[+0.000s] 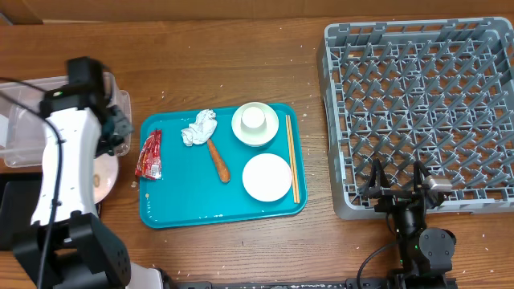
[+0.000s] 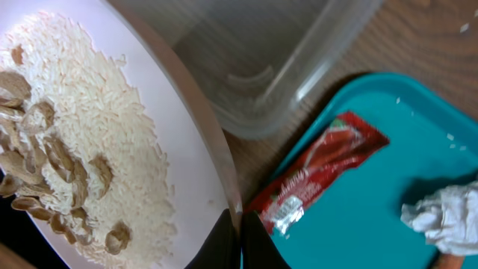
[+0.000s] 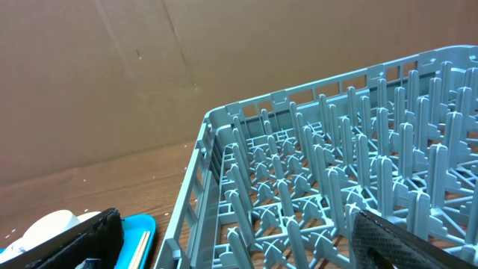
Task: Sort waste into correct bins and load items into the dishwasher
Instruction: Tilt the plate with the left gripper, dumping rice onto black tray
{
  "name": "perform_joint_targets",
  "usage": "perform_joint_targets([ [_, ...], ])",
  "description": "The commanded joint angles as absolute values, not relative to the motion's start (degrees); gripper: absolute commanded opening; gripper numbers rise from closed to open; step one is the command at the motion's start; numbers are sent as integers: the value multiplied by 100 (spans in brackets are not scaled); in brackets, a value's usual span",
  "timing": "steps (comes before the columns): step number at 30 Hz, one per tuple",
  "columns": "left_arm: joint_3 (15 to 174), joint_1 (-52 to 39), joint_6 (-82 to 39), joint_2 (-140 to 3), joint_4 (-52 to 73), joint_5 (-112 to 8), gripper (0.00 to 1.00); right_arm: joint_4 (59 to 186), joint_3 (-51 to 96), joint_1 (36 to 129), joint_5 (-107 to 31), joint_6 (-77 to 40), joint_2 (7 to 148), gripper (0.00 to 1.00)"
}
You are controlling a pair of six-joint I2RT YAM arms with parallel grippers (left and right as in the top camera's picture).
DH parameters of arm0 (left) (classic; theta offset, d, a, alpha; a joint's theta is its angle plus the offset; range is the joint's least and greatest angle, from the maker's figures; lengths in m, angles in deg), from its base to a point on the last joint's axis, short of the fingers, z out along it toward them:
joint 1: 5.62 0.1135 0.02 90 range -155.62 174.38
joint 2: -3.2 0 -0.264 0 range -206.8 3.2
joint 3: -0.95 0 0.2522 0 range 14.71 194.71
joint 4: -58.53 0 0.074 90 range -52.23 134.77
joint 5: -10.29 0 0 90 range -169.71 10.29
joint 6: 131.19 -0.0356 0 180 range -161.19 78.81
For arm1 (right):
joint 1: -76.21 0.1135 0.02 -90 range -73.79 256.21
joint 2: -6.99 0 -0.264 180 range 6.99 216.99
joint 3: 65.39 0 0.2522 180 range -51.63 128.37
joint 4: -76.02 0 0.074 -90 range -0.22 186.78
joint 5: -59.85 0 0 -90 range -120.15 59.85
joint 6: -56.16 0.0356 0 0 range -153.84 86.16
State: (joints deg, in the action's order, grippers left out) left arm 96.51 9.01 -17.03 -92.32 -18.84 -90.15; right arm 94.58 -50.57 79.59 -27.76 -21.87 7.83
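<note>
Step in hand, as judged: emptying food waste before loading. The left gripper [image 2: 239, 240] is pinching the right rim of a pale pink round ceramic-looking plate [image 2: 203, 142], jaws closed on it. The plate is carrying loose white rice grains [image 2: 97, 97] and beige crumbly food scraps [image 2: 45, 164], dry and lumpy, piled toward one side. The plate is sitting just beside the clear rectangular plastic tub [image 2: 284, 75], which has smooth, glossy walls and rounded corners. It is not looking to be over the tub yet. The next move is likely calling for lifting the plate over the bin and tilting it so the grains slide off. The rim grip is thin, so slipping is a risk. Beyond that, on the large teal serving tray [image 2: 388, 134], a shiny crinkled red snack wrapper [image 2: 321, 175] is lying flat and a crumpled white tissue [image 2: 447, 218] is sitting near it. Farther along the tray are an orange tapered carrot-like stick [image 1: 218, 160], a white round bowl [image 1: 241, 132] holding a small white cup [image 1: 254, 118], a second white round plate [image 1: 267, 177], and thin wooden chopsticks [image 1: 293, 156] lying parallel. The right gripper [image 1: 395, 172] is idling at the near edge of the large square grey plastic dish rack [image 1: 418, 96] with its fingers spread and nothing held. The rack's grid floor and upright pegs are holding nothing so far.
</note>
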Motion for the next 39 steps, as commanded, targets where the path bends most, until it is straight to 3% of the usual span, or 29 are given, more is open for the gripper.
perform_joint_targets([
  [1, 9767, 1297, -2113, -9193, -1688, -8412, 4, 9440, -5116, 7946, -2730, -2209, 715, 100],
  [17, 9756, 3004, -2323, -9193, -1292, -6724, 4, 9440, -5116, 7946, -2730, -2209, 715, 100],
  [39, 9747, 5378, -2640, -9193, -1299, -3009, 4, 9440, -5116, 7946, -2730, -2209, 715, 100],
])
